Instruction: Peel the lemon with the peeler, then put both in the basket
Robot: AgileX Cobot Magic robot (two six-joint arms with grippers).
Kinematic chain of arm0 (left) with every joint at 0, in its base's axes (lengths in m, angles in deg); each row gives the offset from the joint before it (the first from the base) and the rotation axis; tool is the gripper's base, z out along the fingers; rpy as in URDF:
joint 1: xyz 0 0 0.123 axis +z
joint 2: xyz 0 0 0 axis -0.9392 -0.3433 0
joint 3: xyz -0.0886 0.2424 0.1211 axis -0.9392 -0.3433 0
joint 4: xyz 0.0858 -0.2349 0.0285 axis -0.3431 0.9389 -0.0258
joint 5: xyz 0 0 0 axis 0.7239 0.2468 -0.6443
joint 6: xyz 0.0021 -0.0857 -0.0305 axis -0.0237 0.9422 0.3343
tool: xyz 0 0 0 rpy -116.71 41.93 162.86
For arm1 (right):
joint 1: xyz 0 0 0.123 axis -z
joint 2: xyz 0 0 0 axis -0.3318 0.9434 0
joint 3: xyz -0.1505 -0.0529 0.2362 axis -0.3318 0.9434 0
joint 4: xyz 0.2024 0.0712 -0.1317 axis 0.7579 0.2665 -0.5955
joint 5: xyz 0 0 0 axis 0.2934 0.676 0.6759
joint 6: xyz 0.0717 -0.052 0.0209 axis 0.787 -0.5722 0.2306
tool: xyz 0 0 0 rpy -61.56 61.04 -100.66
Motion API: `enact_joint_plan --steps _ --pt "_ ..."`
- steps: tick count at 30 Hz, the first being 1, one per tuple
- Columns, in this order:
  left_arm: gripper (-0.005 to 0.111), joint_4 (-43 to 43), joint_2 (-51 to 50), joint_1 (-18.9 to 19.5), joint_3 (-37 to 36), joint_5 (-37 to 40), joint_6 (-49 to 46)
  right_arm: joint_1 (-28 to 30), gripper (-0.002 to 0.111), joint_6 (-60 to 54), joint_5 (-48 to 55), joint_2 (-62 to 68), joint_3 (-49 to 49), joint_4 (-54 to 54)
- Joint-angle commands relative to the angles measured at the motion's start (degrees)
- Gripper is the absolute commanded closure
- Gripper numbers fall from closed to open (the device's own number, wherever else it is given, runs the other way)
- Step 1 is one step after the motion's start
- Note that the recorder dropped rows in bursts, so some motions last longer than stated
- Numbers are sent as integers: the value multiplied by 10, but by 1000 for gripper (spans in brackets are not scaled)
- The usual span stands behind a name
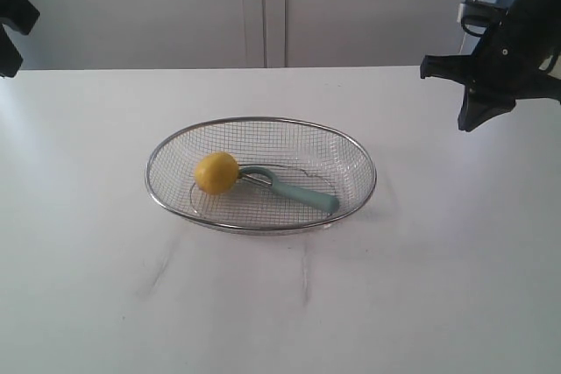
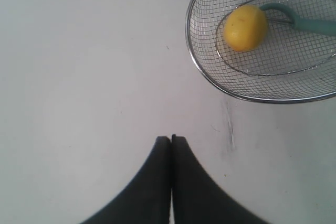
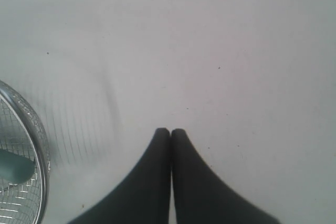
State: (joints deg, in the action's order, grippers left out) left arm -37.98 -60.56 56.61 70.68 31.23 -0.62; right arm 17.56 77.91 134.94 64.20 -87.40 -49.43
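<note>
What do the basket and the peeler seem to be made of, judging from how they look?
The basket is probably metal, perhaps steel: fine silver wire mesh with a thicker rim that shines in the light. The peeler has a pale teal handle with a smooth, dull finish, so plastic or rubber; I cannot tell which. Its blade end, beside the lemon, is too small to judge.

Blade end of peeler (image 1: pixel 302 192) partly behind lemon (image 1: pixel 216 172)
</note>
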Motion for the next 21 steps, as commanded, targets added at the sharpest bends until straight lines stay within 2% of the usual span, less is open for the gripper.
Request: enact_joint_plan --steps 1,12,21 --pt "107 4 6 1 -1 5 0 2 108 3 -3 -8 1 1" --pt "107 4 6 1 -1 1 0 2 108 3 -3 -8 1 1" --pt "107 4 24 1 -1 -71 2 2 108 3 -3 -8 1 1"
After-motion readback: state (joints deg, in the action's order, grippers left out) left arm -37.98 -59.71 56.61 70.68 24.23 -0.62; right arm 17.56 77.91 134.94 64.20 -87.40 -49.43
